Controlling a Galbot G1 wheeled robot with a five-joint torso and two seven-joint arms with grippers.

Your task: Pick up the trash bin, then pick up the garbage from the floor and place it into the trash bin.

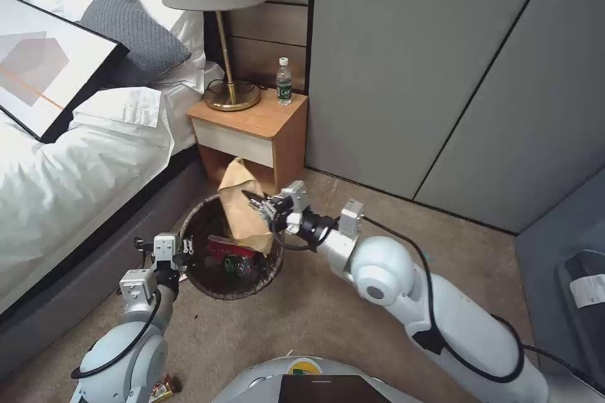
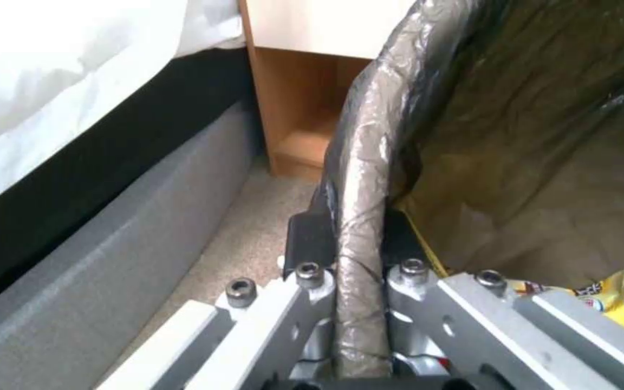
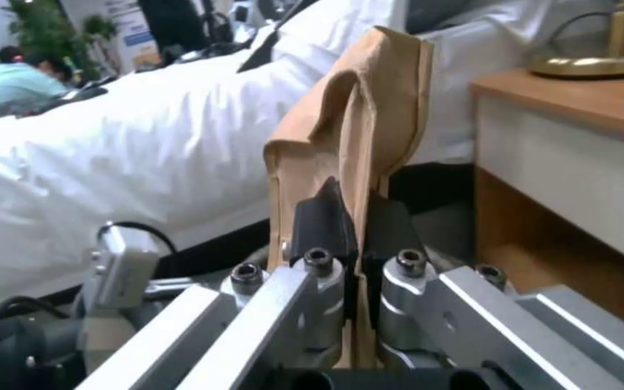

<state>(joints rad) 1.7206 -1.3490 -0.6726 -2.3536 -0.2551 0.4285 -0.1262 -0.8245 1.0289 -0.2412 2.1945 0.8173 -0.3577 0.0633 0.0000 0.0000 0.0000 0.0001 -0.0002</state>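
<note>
A bedroom: a bed (image 1: 75,157) with white linen and grey pillow (image 1: 129,28), a wooden nightstand (image 1: 255,132) carrying a brass lamp (image 1: 217,19), carpeted floor (image 1: 315,321).

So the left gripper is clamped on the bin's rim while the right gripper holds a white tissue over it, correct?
Not quite. The right gripper is shut on a brown paper bag, not a tissue, as the right wrist view shows. The left gripper does clamp the trash bin rim.

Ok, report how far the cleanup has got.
Done: the left gripper is clamped on the trash bin rim, and red and yellow wrappers lie inside. In hand: the right gripper pinches the brown paper bag over the bin, not yet released. Left: a small wrapper on the carpet by the robot's base.
</note>
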